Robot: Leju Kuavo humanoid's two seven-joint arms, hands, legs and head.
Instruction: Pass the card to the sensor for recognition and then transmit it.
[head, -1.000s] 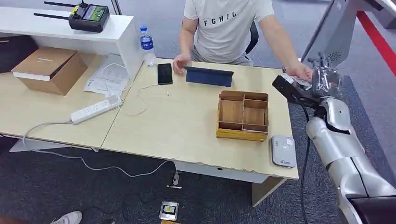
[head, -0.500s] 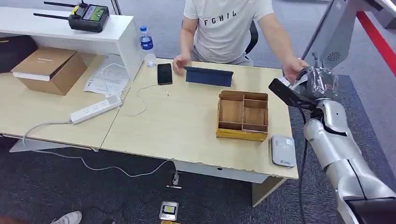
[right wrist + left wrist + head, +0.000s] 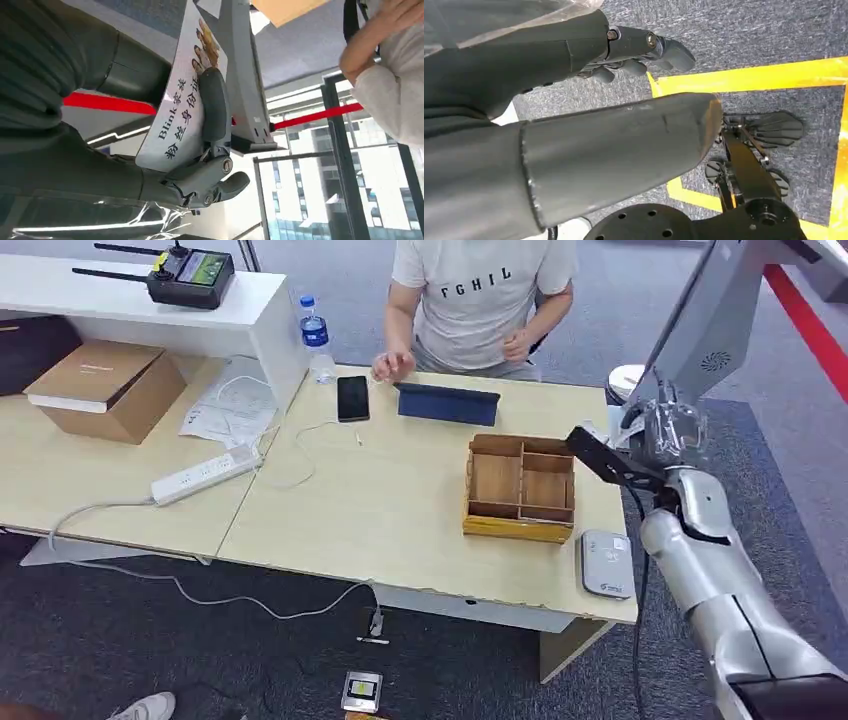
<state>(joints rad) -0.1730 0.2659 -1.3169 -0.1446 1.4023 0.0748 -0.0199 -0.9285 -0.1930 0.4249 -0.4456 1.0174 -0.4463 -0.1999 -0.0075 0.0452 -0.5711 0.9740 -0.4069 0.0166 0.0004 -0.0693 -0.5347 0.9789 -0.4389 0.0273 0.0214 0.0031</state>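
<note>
My right hand (image 3: 668,428) is raised beside the table's right edge, past the far right corner of the wooden box (image 3: 521,487). It pinches a white printed card (image 3: 181,114) between thumb and fingers (image 3: 214,107); the card carries photos and black lettering. The card sensor (image 3: 606,563), a flat grey-white reader, lies on the table's near right corner, closer to me than the hand. My left hand (image 3: 589,100) hangs over the carpet floor with its fingers apart and nothing in it.
A person in a white T-shirt (image 3: 483,300) sits across the table (image 3: 380,510), one hand drawn near the chest, the other at the table by the tablet. A dark tablet (image 3: 448,403), a phone (image 3: 352,397), a water bottle (image 3: 315,336), a power strip (image 3: 205,475) and a cardboard box (image 3: 105,388) lie to the left.
The person's hand has let go of the card and pulled back to the chest. My right hand, keeping the card, has shifted slightly left toward the table.
</note>
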